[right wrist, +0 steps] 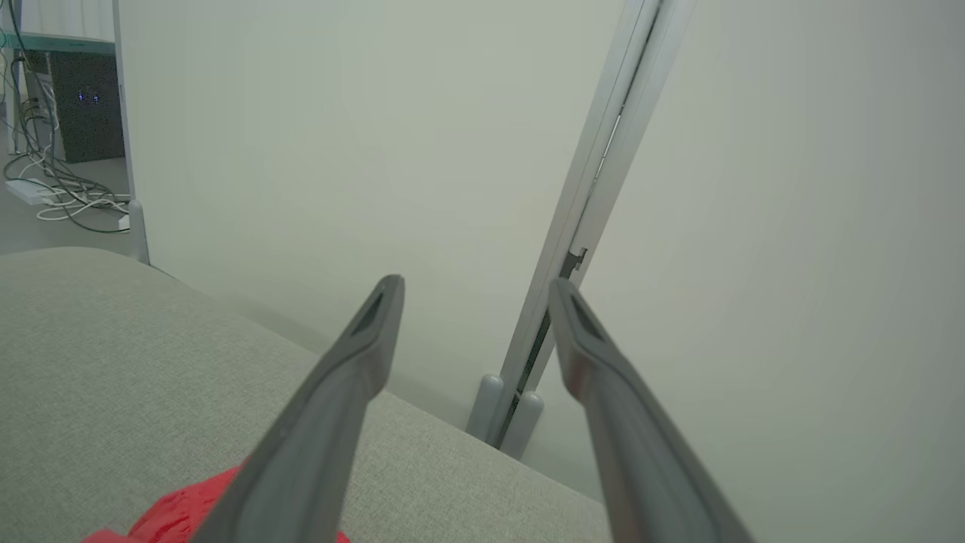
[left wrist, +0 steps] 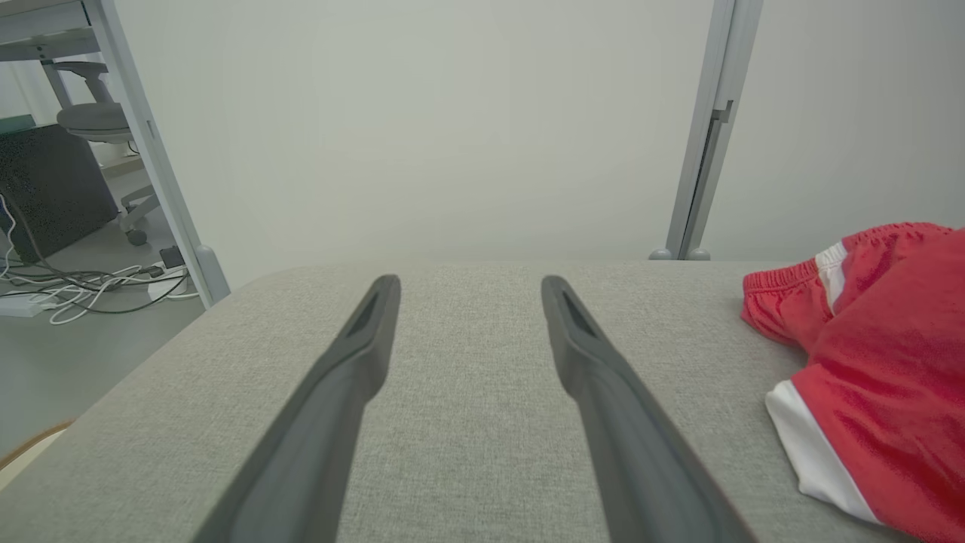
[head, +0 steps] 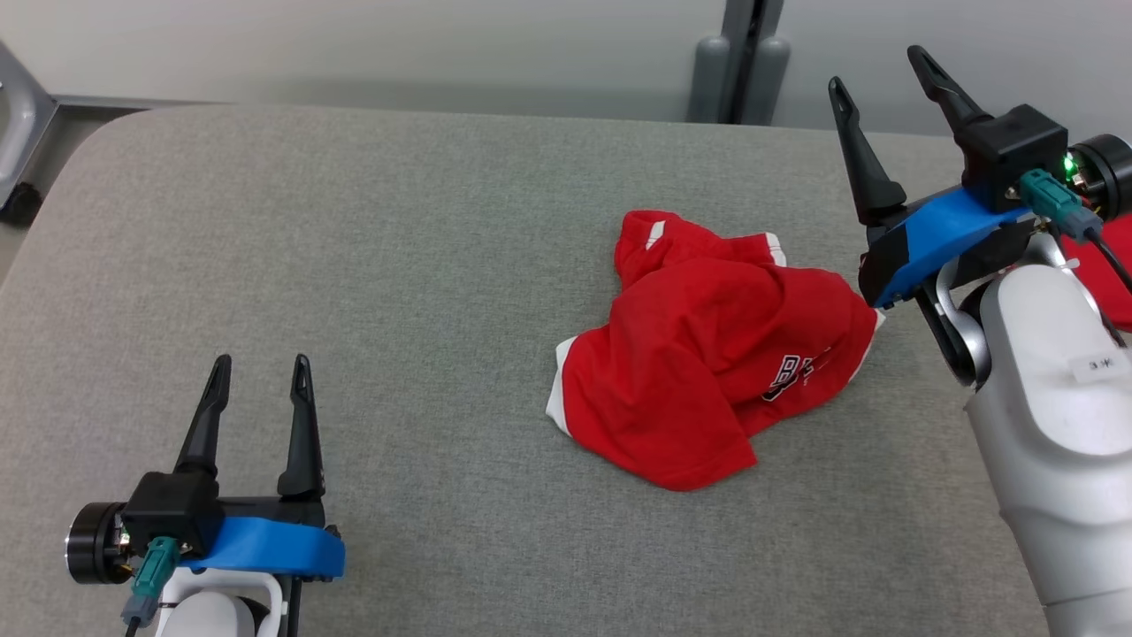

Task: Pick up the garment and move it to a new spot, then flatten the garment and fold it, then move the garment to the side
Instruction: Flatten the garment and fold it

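A crumpled red garment [head: 707, 345] with white trim lies in a heap right of centre on the grey padded table [head: 354, 265]. The left gripper [head: 263, 363] hovers over the table's near left, well apart from the garment, jaws spread wide and empty. The right gripper [head: 877, 66] is raised just beside the garment's right edge, fingers parted, holding nothing. More red cloth [head: 1105, 274] shows behind the right arm.

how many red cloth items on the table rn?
2. A crumpled red garment lies right of centre; another red cloth sits at the right edge, mostly hidden behind the right arm. More may be hidden there.
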{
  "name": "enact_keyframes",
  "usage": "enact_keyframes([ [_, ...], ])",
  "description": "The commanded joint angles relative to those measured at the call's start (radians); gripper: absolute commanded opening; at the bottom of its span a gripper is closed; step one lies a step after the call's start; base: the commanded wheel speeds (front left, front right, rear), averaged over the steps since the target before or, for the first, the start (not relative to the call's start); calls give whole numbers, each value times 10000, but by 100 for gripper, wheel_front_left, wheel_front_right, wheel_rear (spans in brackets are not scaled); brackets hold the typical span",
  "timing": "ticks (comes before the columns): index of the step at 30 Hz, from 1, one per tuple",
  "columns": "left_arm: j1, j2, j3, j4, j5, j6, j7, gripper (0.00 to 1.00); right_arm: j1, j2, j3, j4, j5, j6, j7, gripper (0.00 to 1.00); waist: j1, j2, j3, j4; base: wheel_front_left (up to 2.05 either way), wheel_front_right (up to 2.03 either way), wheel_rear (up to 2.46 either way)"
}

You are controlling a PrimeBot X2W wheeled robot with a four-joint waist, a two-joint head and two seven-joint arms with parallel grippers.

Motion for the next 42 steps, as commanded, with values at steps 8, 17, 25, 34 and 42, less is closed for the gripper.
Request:
enact_keyframes([
  [8, -598, -209, -357, 197, -171, -79, -24, 100, -893, -315, 333, 2665, 139, 1, 342, 100, -3, -4, 826, 969, 0, 0, 0],
  [17, -746, -314, -494, 323, -237, -121, -24, 100, -783, -445, 779, 5125, 332, 1, 213, 100, -3, -4, 1040, 1483, 0, 0, 0],
  [25, -854, -349, -583, 406, -290, -131, -24, 100, -990, -448, 915, 6461, 370, 1, 271, 100, -3, -4, 1152, 1698, 0, 0, 0],
  [34, -691, -366, -502, 524, -321, -144, -24, 100, -922, -110, 1111, 7130, 763, 1, -471, 0, -3, -4, 936, 1640, 0, 0, 0],
  [42, -396, -366, -478, 512, -215, -148, -24, 100, -1021, -659, 903, 6899, 1142, 1, -1203, 0, -3, -4, 198, 1240, 0, 0, 0],
])
